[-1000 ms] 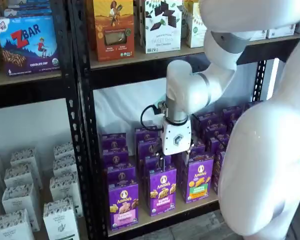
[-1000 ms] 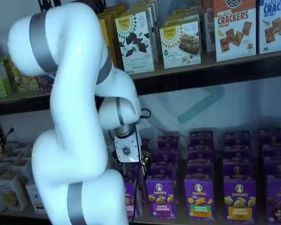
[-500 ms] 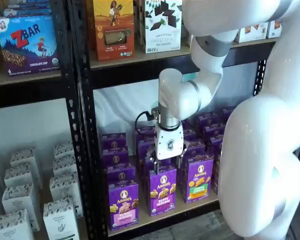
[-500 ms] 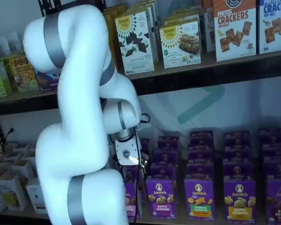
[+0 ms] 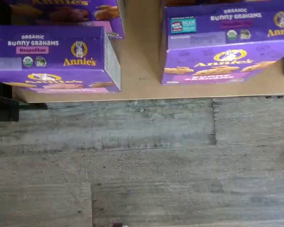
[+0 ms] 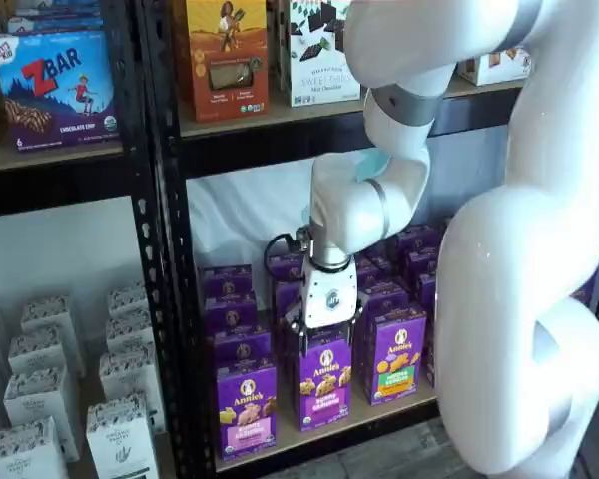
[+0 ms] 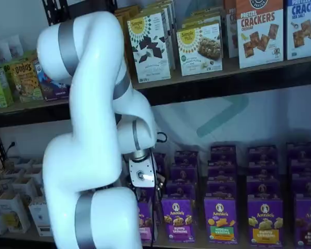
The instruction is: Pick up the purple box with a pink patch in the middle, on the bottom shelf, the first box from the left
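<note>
The purple box (image 6: 246,407) is standing upright at the front edge of the bottom shelf (image 6: 324,431), just beside the black perforated upright (image 6: 170,299) that bounds the bay. Its pale pink panel is facing outward, and more purple cartons are lining up behind it. In the wrist view the same carton (image 5: 54,59) is showing its top, labelled Neapolitan, sitting near the lip of the tan board (image 5: 137,71), with a second purple carton (image 5: 227,45) apart from it across a bare strip of wood. In front of the board, grey wood-grain flooring (image 5: 146,161) is spreading out.

The gripper (image 6: 327,334) is hanging over the neighbouring column of cartons, well clear of the upright, its white body pointing down. Its fingers are sitting against the dark purple boxes, so I cannot tell whether they are parted, and nothing is visibly held. In a shelf view the gripper (image 7: 144,191) is mostly showing beside the white arm (image 7: 93,155).

A white backdrop (image 6: 250,220) is hanging behind the bay.
</note>
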